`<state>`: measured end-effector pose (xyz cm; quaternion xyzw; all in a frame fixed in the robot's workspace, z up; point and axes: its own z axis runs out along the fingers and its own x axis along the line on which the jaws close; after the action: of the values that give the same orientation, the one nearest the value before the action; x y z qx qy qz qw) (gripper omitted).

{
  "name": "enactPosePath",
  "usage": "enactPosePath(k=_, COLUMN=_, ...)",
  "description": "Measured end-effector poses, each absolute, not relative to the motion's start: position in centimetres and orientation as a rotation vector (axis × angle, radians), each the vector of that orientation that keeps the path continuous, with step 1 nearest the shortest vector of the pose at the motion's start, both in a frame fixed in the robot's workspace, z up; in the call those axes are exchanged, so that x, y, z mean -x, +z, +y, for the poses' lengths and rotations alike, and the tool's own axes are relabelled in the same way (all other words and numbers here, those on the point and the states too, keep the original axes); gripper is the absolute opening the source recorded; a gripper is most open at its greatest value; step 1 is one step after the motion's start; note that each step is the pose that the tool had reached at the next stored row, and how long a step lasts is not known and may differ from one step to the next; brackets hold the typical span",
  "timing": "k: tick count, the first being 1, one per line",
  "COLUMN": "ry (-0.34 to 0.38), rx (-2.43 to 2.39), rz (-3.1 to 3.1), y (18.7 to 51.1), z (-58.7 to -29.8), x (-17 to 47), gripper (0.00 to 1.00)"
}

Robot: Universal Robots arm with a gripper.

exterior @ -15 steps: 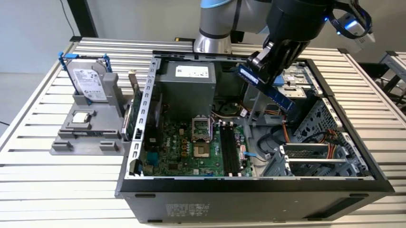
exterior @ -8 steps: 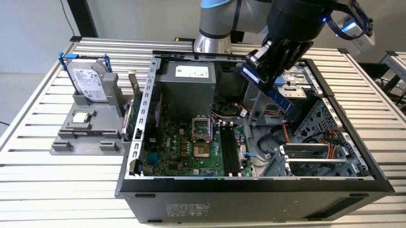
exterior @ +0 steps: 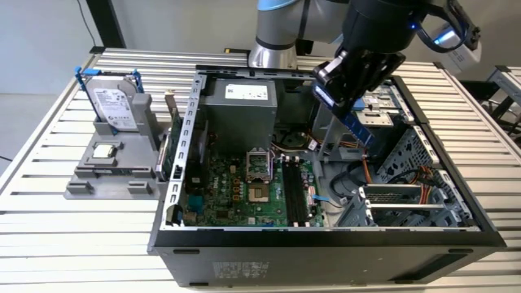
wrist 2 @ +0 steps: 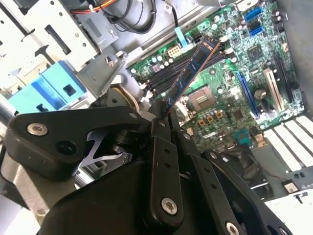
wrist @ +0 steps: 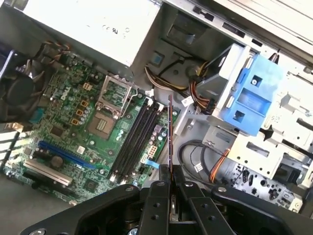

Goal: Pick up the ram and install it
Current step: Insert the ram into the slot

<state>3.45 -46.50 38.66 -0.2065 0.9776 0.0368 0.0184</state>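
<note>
The ram [exterior: 355,126] is a long thin circuit-board stick, and my gripper [exterior: 346,91] is shut on its upper end. It hangs tilted above the open computer case [exterior: 189,110], over the gap between the motherboard [exterior: 236,198] and the drive cage. In the second wrist view the ram [wrist 2: 192,73] juts out from the gripper [wrist 2: 164,120] toward the black memory slots [wrist 2: 164,78], apart from them. In the first wrist view the ram [wrist: 169,132] shows edge-on, rising from the gripper [wrist: 169,171] beside the memory slots [wrist: 134,142].
A grey fixture [exterior: 114,174] at the exterior view's left holds a silver hard drive with blue brackets [exterior: 114,104] and a small square processor chip [exterior: 104,151]. Inside the case are the power supply [exterior: 240,110], the CPU socket [exterior: 256,177], cables and the metal drive cage [exterior: 407,183].
</note>
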Motion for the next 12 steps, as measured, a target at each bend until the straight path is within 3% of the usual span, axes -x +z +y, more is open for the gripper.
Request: enactPosePath(k=12, ry=0.108, rx=0.372, rz=3.074, y=38.66, z=-46.50, x=-3.45, gripper=0.00)
